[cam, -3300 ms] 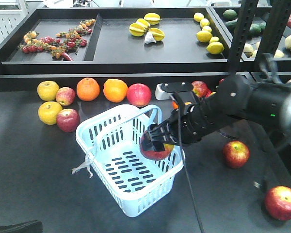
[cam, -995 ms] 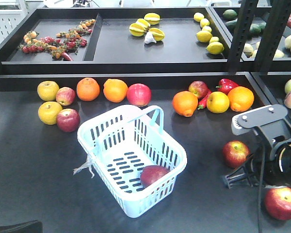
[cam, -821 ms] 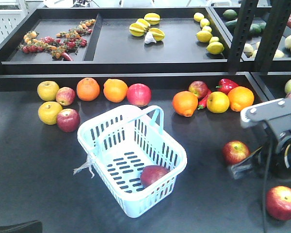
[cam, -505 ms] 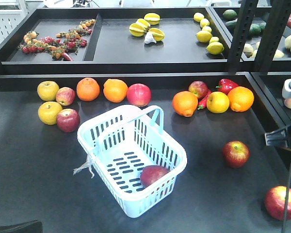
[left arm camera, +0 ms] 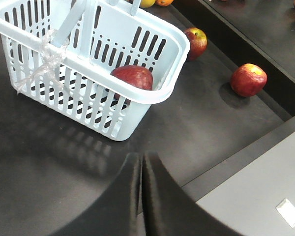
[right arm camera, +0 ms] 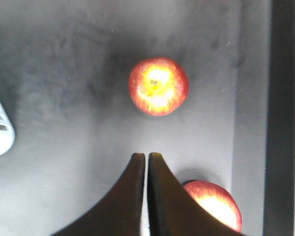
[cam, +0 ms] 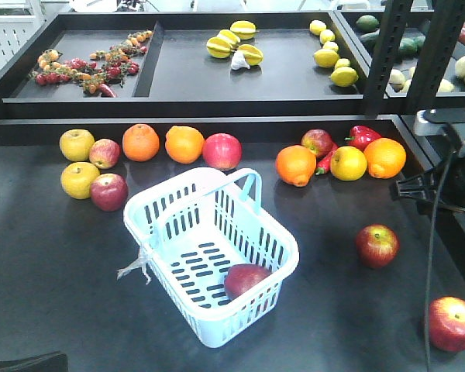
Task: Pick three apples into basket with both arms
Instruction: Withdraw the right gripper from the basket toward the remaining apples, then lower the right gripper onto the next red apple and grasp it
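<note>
1. Right arm (cam: 449, 180) has drawn back from the basket (cam: 217, 329) to the table's (cam: 62, 271) right edge. Its right gripper (right arm camera: 146, 156) is empty, fingers pressed together, above the middle apple (right arm camera: 159, 86).
2. Left gripper (left arm camera: 140, 157) is likewise closed on nothing, near the basket.
3. Step in hand: fetching a second apple. Next, I judge, the jaws must spread, then descend.
4. Basket holds one dropped apple (cam: 246, 279). The middle apple and the corner apple (cam: 452, 324) lie outside.

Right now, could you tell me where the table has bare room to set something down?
Bare table lies left of the basket, in front of the apple cluster. Another free patch sits between the basket and the loose apple. The back fruit row is crowded.
</note>
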`<state>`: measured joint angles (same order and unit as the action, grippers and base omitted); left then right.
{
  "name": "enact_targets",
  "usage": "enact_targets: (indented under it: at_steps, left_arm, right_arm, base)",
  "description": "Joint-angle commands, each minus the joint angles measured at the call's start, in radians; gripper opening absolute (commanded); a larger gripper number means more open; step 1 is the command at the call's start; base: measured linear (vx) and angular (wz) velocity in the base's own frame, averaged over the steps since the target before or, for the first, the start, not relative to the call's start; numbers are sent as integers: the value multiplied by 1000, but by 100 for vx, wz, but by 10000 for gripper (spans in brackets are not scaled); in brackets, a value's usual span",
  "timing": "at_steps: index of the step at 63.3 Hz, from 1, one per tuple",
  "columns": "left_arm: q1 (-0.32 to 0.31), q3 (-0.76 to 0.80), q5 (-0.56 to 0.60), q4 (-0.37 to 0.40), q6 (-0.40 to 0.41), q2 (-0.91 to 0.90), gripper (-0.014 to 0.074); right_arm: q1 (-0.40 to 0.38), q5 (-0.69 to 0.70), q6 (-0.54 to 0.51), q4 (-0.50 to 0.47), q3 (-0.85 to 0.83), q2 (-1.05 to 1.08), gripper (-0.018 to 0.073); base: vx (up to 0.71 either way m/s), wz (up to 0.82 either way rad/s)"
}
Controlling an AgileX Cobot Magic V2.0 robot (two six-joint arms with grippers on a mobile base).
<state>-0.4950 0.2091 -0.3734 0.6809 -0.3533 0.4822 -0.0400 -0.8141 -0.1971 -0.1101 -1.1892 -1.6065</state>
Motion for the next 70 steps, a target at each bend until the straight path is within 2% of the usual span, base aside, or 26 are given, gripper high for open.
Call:
enact_targets:
  at_steps: [1,8,21,31,36,70]
  left_arm:
    - [-2,29,45,17,-2,-1,-6]
    - [-2,29,45,17,-2,-1,-6]
    - [-2,29,45,16,-3,-1,-6]
    - [-2,29,45,15,-3,-1,-6]
    - [-2,29,45,14,-3,-1,-6]
    - [-2,29,47,10,-3,-1,-6]
  right_arm:
    - [-7,7,-21,-3,-60,-6,65]
    - [-7,2,-22,-3,-87,-53,160]
    - [-7,-5,-21,-3,-146,-114,501]
    - [-7,-15,-8,1,-185,-161,674]
    - [-7,-35,6,3,-213,-198,697]
    - [-7,-210,42,1,-549,-553,648]
  base:
    - [0,0]
    - [0,0]
    - [0,0]
    - [0,0]
    - [0,0]
    - [0,0]
